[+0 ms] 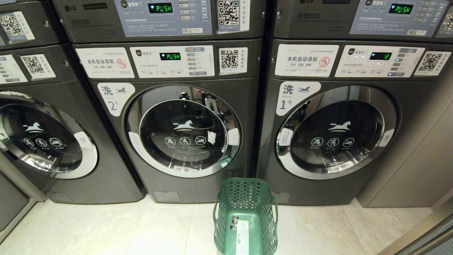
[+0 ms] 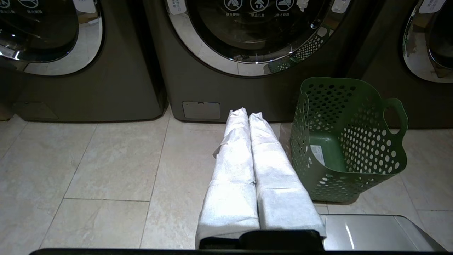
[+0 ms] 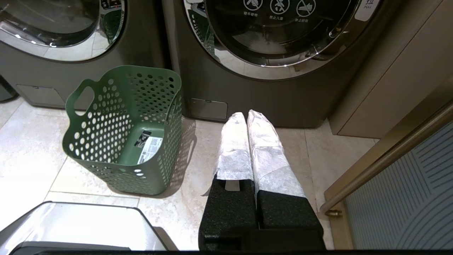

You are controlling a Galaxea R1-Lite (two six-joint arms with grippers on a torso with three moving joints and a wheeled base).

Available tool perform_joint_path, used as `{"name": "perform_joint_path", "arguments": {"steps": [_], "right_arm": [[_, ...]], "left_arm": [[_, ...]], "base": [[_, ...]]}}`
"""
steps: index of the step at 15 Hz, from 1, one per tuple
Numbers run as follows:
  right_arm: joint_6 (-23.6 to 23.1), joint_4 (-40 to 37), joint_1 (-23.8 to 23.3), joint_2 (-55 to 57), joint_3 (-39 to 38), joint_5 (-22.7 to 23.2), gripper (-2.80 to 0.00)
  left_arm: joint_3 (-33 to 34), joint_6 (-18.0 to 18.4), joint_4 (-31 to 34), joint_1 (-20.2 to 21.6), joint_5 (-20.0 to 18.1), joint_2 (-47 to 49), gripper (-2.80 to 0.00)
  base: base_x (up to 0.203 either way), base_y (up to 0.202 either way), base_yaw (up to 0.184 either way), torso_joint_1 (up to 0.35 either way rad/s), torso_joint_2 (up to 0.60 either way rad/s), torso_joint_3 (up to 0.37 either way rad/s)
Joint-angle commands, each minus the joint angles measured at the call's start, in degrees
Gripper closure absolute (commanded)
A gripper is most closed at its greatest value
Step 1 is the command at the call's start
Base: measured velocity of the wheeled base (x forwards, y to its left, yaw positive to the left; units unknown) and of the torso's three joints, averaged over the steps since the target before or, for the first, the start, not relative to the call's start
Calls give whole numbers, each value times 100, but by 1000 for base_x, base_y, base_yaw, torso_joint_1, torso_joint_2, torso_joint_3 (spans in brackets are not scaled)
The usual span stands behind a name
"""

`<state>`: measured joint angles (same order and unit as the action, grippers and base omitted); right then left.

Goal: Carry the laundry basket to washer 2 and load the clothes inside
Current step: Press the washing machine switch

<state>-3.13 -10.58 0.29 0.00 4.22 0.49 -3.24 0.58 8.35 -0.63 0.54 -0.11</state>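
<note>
1. Laundry basket: a dark green perforated basket standing upright on the tiled floor, close in front of the washers, roughly level with the gap between washer 2 and washer 1.
2. Basket contents: both wrist views look into it and show only a printed label on the bottom. No clothes are visible in any view.
3. Washer 2 door: shut. Its display reads PUSH; the display on washer 1 shows digits instead.
4. Left claw: fingers wrapped in white fabric, pressed together, holding nothing. It hangs low over the floor, pointing at the base of washer 2, just beside the basket.
5. Right claw: fingers likewise pressed together and empty, pointing at the base of washer 1, with the basket near it on the opposite side.
6. Risk, wrong machine: the basket sits between two alike washers. Steering by the door alone could end at washer 1; the white label reading 2 should be checked.
7. Risk, door swing: the basket stands near the door's edge. Opening the door may strike or tip it, judging from its position.
8. Risk, empty load: reaching into the basket would probably close on nothing but the label.
9. Risk, slip: the fabric wraps may slide on the chrome rim when pulling.
</note>
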Motion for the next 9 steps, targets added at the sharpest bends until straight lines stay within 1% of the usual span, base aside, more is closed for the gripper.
{"name": "perform_joint_path", "arguments": {"steps": [1,9], "right_arm": [[-3,-5,6,9,0,4,0],[-3,-5,6,9,0,4,0]], "left_arm": [[-10,-6,9,2,3,11,0],[-10,-32,9,2,8,11,0]], "base": [[4,-116,6,-2,11,7],[0,-193,1,2,3,4]]}}
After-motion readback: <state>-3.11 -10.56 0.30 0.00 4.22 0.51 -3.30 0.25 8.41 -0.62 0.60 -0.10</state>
